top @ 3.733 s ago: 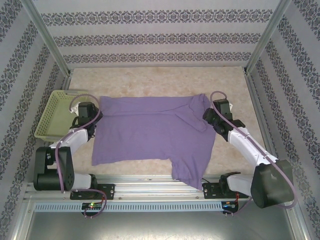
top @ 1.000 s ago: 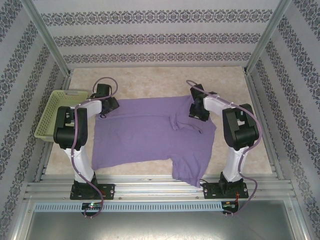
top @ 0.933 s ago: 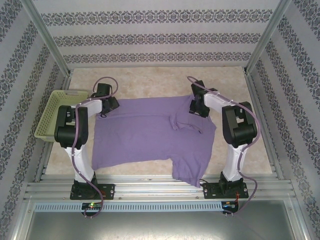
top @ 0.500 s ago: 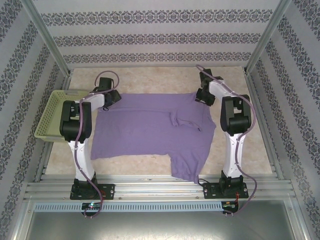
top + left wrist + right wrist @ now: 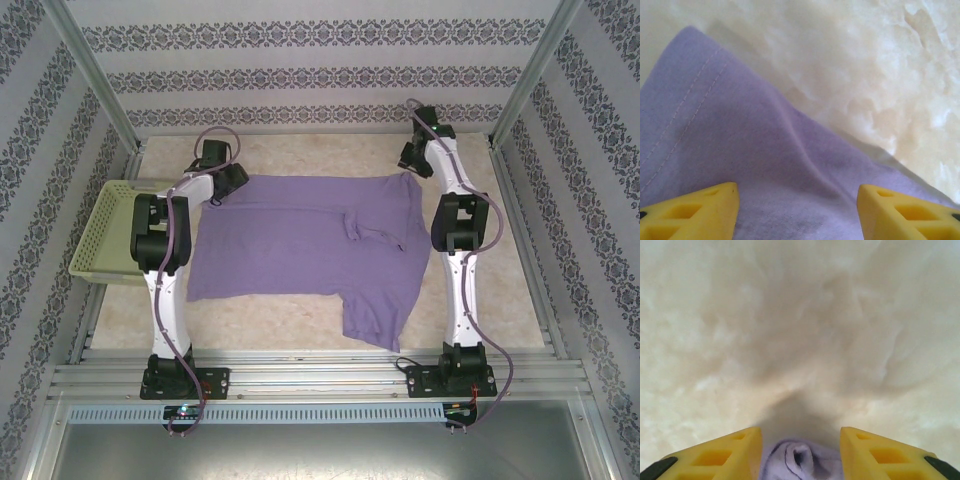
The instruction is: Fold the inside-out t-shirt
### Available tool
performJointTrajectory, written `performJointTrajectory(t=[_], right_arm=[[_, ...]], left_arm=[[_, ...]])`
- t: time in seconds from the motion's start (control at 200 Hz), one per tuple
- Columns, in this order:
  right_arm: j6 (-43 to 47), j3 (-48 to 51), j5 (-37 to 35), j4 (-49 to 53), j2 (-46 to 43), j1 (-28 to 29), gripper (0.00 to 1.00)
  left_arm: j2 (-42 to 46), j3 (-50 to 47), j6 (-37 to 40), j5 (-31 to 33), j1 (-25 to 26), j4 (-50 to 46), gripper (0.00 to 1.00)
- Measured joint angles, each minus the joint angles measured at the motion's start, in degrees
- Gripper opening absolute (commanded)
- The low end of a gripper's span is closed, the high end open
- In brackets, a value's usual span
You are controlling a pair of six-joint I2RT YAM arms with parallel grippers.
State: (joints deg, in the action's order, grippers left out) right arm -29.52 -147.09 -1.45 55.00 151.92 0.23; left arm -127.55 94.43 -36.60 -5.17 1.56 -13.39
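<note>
Lavender t-shirt (image 5: pixel 300 240), soft, lightly wrinkled

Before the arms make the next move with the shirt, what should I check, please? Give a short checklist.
1. Right gripper holds shirt: not ok, cloth is loose between its open jaws.
2. Left gripper holds shirt: not ok, jaws stand apart over flat cloth.
3. Shirt lies flat: not ok, its right part is folded over.
4. Far edge straight between the grippers: ok.
5. Basket apart from shirt: ok.

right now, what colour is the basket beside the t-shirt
Yellow-green; the basket shows best in the top external view.
</note>
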Motion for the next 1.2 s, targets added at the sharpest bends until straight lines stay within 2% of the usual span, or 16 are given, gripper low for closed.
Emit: performJointTrajectory(t=[0.08, 0.12, 0.21, 0.315, 0.435, 0.575, 0.769, 0.854, 0.969, 1.199], right_arm=[[0.92, -1.51, 0.59, 1.66, -0.9, -0.76, 0.49], [1.33, 1.05, 0.72, 1.27, -3.08, -1.09, 0.5], [2.16, 17.31, 0.96, -2.71, -13.66, -0.94, 0.52], [2.29, 39.85, 1.49, -9.05, -29.83, 1.03, 0.54], [1.16, 61.31, 2.89, -17.22, -47.87, 4.68, 0.54], [-0.31, 78.47, 3.26, -23.23, -61.35, 9.09, 0.54], [-3.67, 95.08, 0.5, -23.71, -74.55, 16.55, 0.55], [-5.55, 99.41, -1.14, -22.36, -81.85, 20.63, 0.56], [-8.98, 101.63, -4.92, -19.06, -90.27, 26.62, 0.56], [-19.3, 107.82, -12.09, -10.27, -98.25, 36.92, 0.57]], left_arm=[[1.44, 0.85, 0.94, 0.46, 0.0, -2.82, 0.68], [3.21, 0.07, 1.46, 1.03, 0.0, -4.39, 0.68], [11.21, -7.06, 1.9, 3.28, 0.0, -5.77, 0.68], [26.12, -21.07, 1.33, 7.5, 0.44, -6.16, 0.66], [42.47, -35.6, -0.35, 13.11, 4.15, -7.06, 0.65], [55.12, -47.39, -2.05, 16.33, 9.4, -9.73, 0.66], [71.54, -60.59, -4.48, 20.5, 9.57, -16.72, 0.65], [73.66, -63.65, -5.64, 20.65, 8.87, -17.29, 0.65], [71.25, -66.45, -7.13, 19.67, 6.14, -16.92, 0.65], [67.17, -69.11, -8.57, 14.38, -0.66, -12.76, 0.6]])
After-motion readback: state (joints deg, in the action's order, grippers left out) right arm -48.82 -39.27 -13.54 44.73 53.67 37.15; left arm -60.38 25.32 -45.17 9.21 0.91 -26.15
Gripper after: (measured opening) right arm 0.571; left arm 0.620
